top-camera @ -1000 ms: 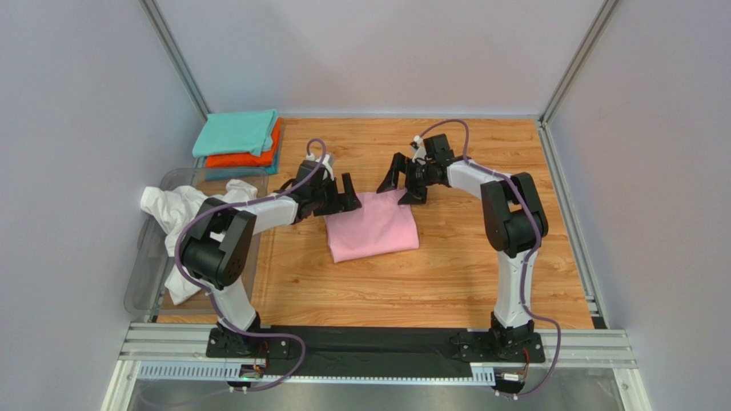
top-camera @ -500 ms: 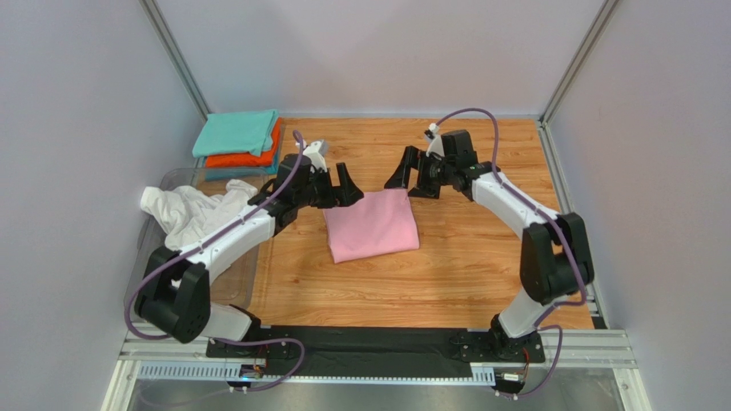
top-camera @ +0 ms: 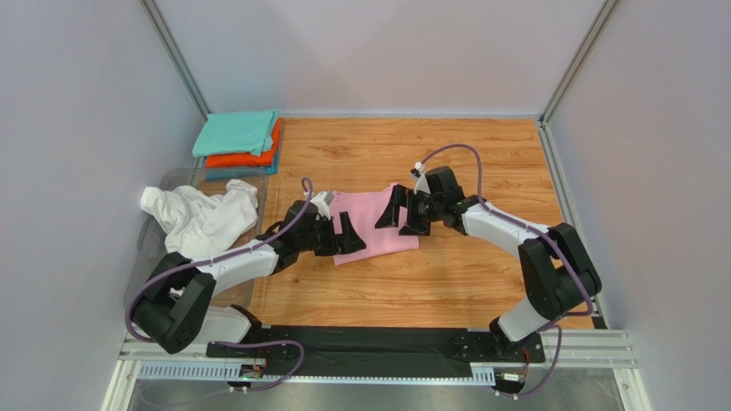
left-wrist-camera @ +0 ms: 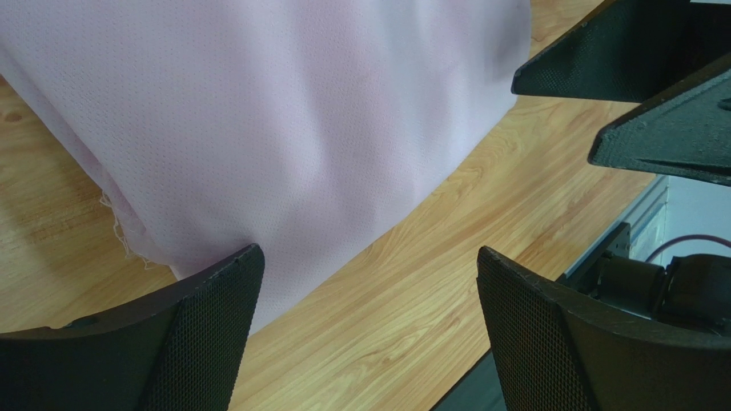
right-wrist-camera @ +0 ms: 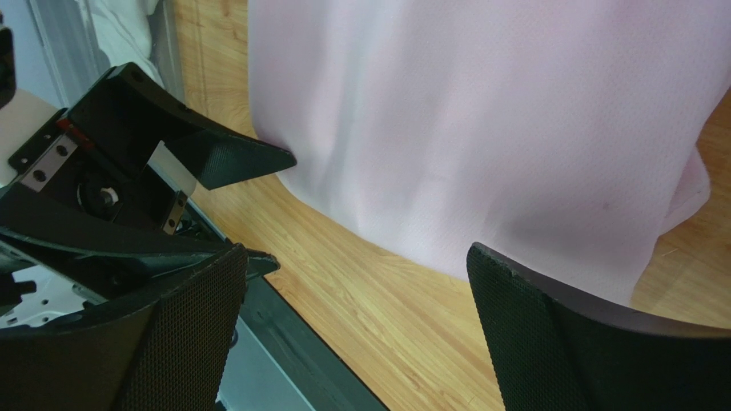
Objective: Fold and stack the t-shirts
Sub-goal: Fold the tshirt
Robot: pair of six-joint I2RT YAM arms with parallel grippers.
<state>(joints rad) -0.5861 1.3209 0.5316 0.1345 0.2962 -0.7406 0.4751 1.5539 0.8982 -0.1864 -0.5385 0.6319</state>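
Your left gripper is wide open and holds nothing. It is down low at the near left corner of the soft light pink cotton t-shirt. In the left wrist view, one finger is over the edge of the pink cloth and the other is over bare wood. You cannot tell if it touches the cloth.

Your right gripper is wide open too, and it holds nothing. It is low over the right part of the pink shirt. The two grippers face each other, close together, with the pink cloth between them.

The pink shirt is folded into a flat shape. It lies in the middle of the light brown wooden table.

At the left edge of the table is a see-through plastic bin. A crumpled white cotton t-shirt lies in it. Part of that shirt spills over the rim on the left side.

Behind the bin, in the far left corner, is a neat pile in no box. A folded teal t-shirt is on top, a folded orange t-shirt is under it, and a folded blue t-shirt is at the bottom.
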